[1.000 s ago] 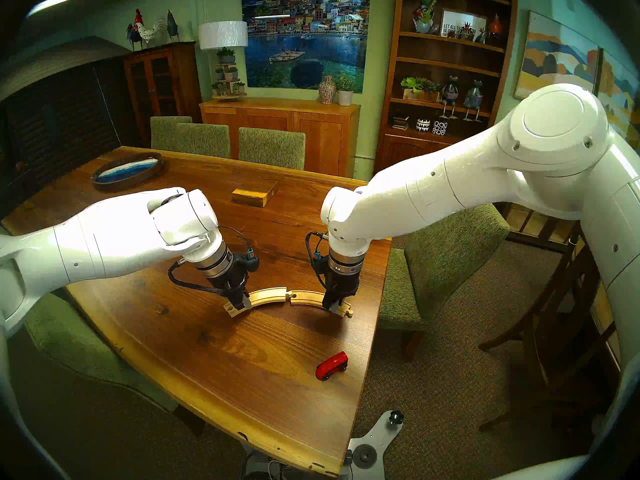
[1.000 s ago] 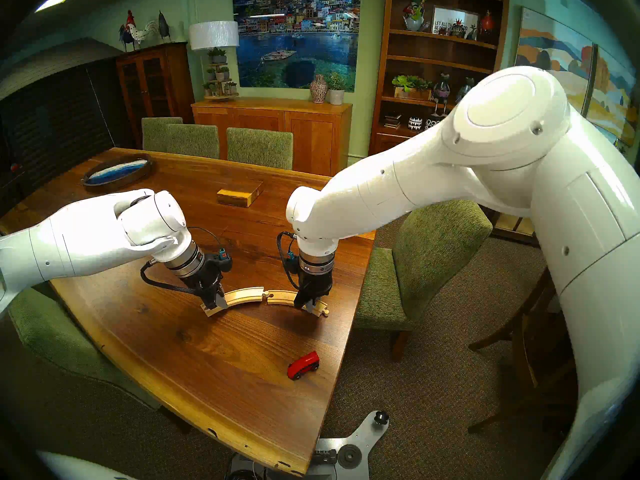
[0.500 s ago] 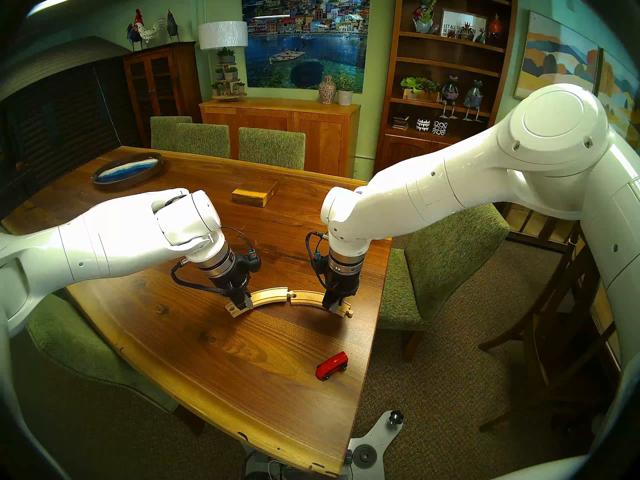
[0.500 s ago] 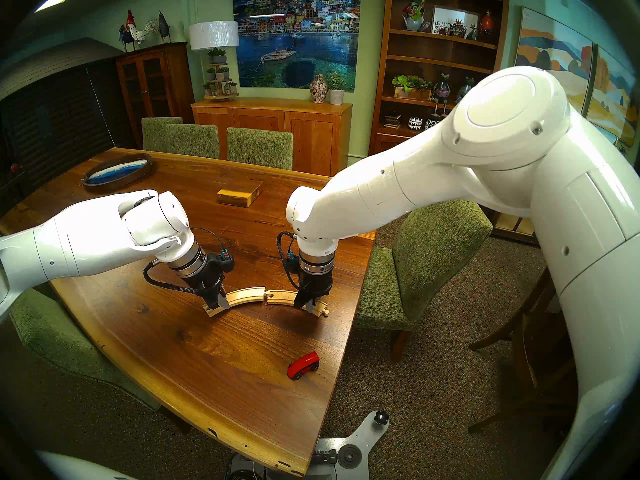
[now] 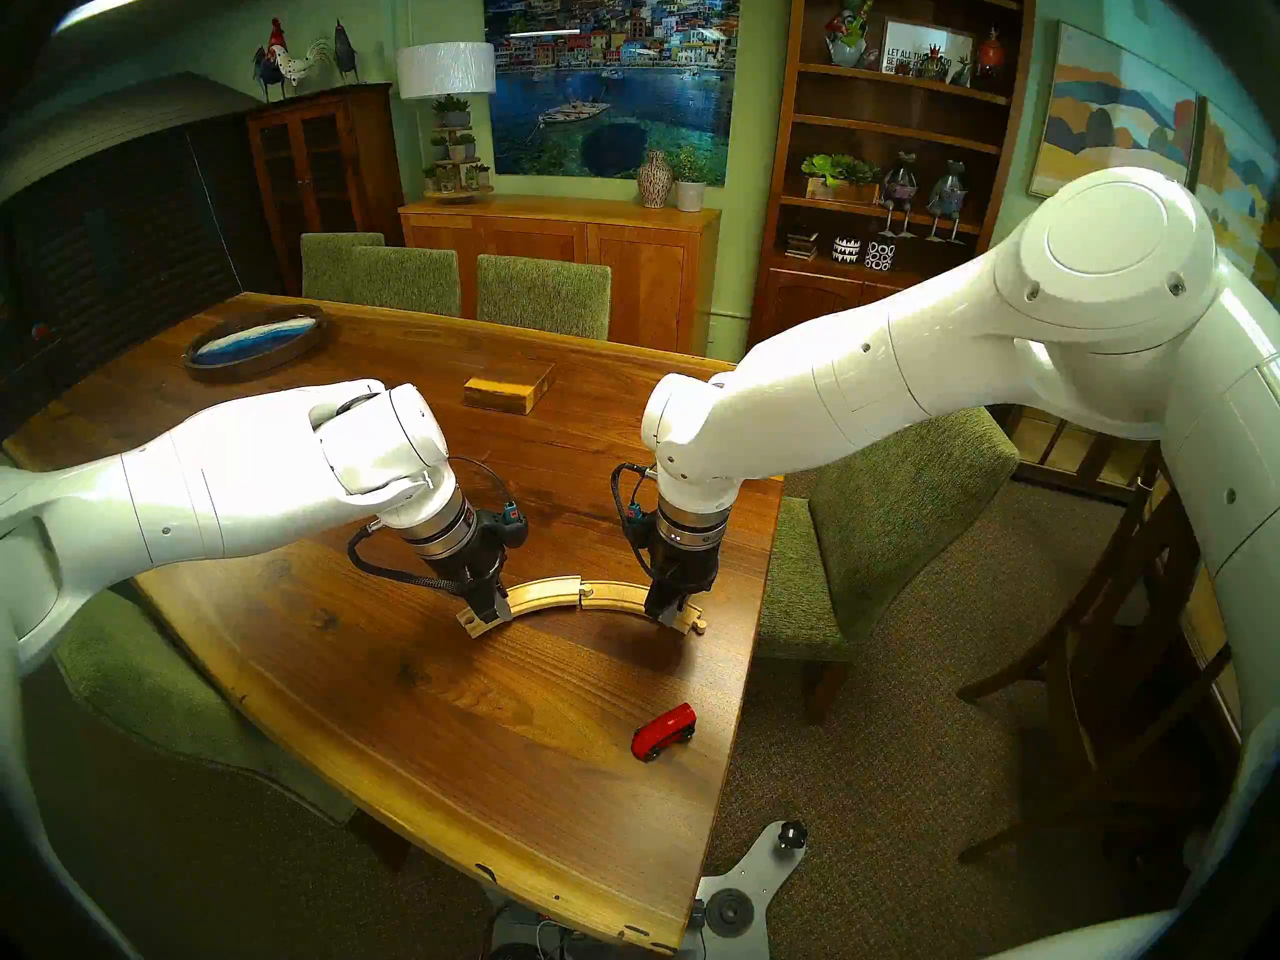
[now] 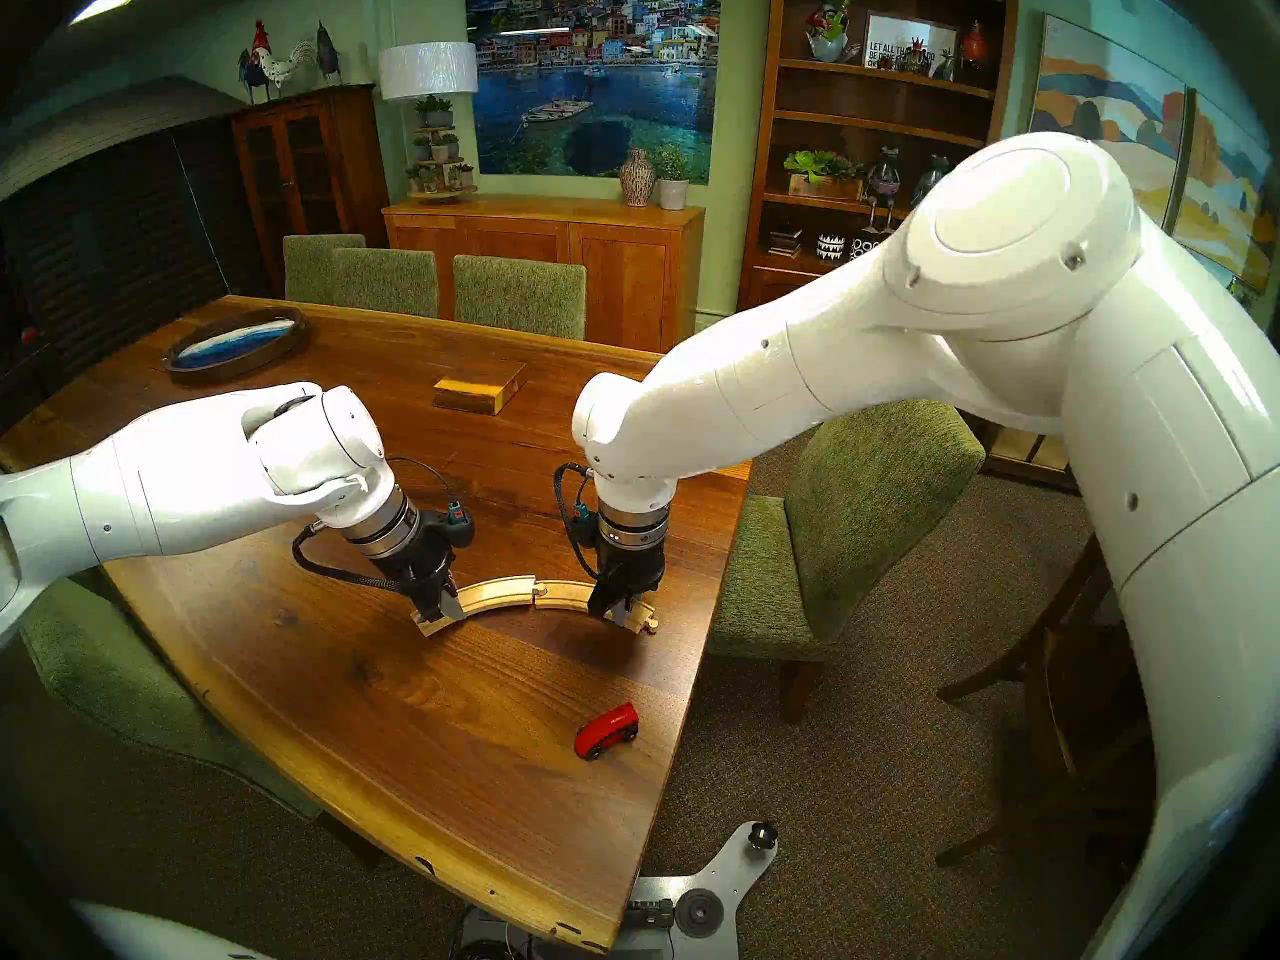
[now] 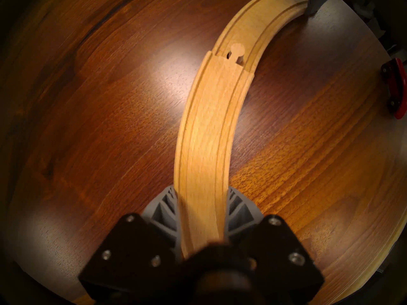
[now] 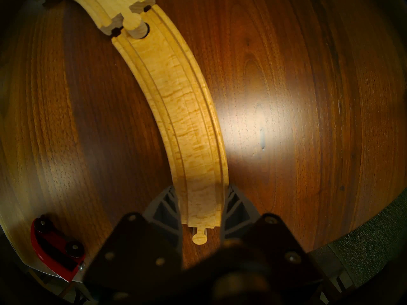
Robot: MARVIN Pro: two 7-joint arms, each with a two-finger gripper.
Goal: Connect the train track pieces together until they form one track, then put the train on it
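Note:
Two curved pale wooden train track pieces are held end to end in an arc over the table. My left gripper point(image 5: 488, 612) is shut on the outer end of the left piece point(image 5: 547, 595) point(image 7: 204, 133). My right gripper point(image 5: 665, 612) is shut on the right piece point(image 5: 616, 593) point(image 8: 187, 110) near its free peg end. The left piece's peg is held just over the right piece's hole, and in the right wrist view it looks slightly raised, not flush. The red train point(image 5: 663, 730) point(image 8: 55, 249) stands alone near the table's front right corner.
A yellowish wooden block point(image 5: 509, 387) lies behind the arms at mid-table. An oval dark tray point(image 5: 256, 342) sits at the far left. The table's right edge point(image 5: 751, 591) runs just beyond the right gripper, with a green chair point(image 5: 900, 508) beside it.
My left arm has moved its piece a little to the right, so that the peg is now just over the right piece's hole. The right arm and the train have not moved.

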